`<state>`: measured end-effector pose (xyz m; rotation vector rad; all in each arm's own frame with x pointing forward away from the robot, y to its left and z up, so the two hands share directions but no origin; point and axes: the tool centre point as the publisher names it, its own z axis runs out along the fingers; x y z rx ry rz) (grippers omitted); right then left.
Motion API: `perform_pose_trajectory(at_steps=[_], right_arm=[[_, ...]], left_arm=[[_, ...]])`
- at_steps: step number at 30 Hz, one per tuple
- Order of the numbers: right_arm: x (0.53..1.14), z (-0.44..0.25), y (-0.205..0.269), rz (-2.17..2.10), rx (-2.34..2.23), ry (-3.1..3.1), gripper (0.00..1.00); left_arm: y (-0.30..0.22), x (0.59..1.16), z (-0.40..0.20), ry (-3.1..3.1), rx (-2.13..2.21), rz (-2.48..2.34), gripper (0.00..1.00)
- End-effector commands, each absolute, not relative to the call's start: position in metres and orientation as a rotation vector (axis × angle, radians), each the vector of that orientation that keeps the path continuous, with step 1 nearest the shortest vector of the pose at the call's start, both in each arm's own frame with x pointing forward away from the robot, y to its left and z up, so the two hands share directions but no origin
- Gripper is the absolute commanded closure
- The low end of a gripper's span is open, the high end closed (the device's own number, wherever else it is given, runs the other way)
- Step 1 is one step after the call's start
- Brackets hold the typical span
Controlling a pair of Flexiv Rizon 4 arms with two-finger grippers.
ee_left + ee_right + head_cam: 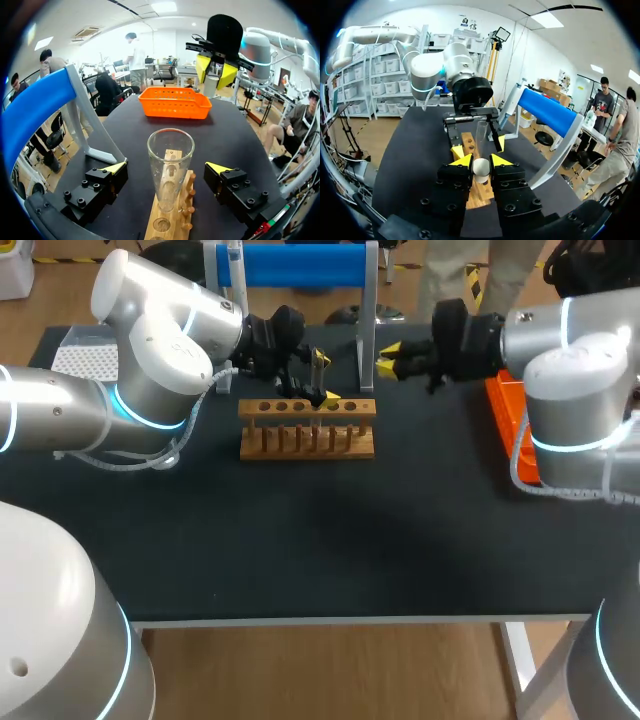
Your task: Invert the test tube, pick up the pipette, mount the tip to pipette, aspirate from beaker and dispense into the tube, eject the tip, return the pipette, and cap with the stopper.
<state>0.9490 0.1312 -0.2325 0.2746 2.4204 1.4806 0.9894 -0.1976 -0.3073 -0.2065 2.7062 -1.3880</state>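
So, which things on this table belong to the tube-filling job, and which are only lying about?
For the job: clear glass test tube, upright in the wooden peg rack; white round stopper, gripped by the right claw; left claw, open around the tube.
Lying about: orange plastic basket; grey stand with a blue bar, use unclear.

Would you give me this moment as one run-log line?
left gripper open around upright test tube in rack | right gripper shut on stopper | tube uncapped
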Motion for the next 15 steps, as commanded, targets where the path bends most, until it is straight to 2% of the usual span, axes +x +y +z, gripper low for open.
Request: perform_pose_trajectory(at_steps=[1,15], right_arm=[[0.965,-0.224,0.144,1.484,0.194,2.559,1.0],[0.979,-0.2,0.178,1.465,0.109,2.626,1.0]], left_arm=[[-0.198,0.99,-0.307,2.709,-0.206,-1.387,0.0],[-0.198,0.99,-0.307,2.709,-0.206,-1.387,0.0]])
